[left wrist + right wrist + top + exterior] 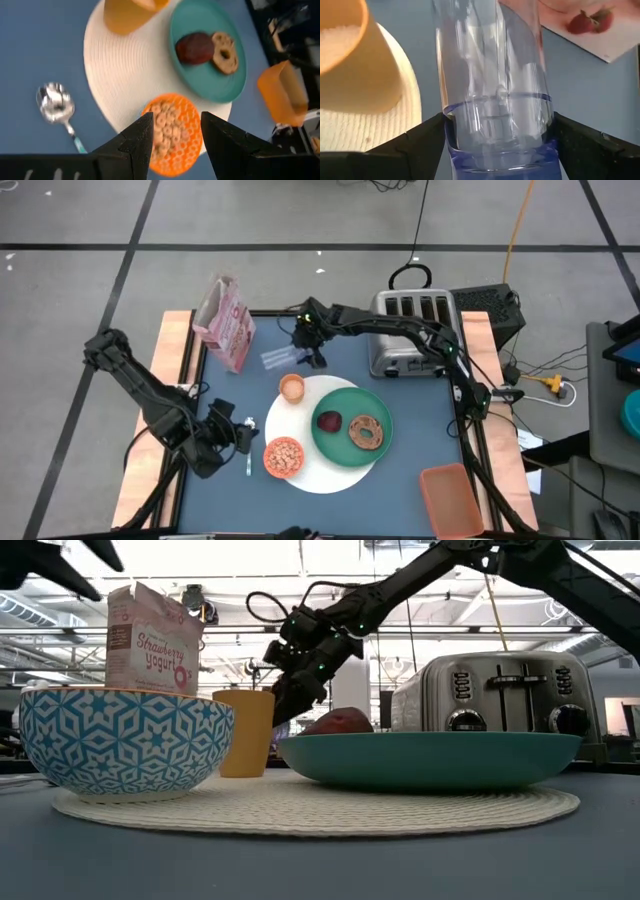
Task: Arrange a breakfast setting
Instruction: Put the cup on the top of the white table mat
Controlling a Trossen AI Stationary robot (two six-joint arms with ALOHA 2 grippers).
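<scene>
A green plate [345,448] with a dark red fruit [329,421] and a brown bagel [367,431] sits on the white round disc [320,477]. An orange cup [291,387] and an orange bowl of cereal [283,457] also stand on the disc. The metal spoon [248,463] lies on the table left of the bowl. My right gripper [303,352] is shut on the clear glass [276,360] beyond the cup. My left gripper [240,434] is open and empty, just left of the bowl [170,135]. My right gripper pinches the glass near its base [495,120], one finger [427,145] on each side of the glass. The fingers come from the table's right, and the glass lies along them, its open end toward the table's left. I cannot tell whether the glass is clear of the table.
A pink yogurt carton [225,325] stands at the far left. A metal toaster [412,330] stands at the far right under my right arm. An orange container [450,498] lies at the near right corner.
</scene>
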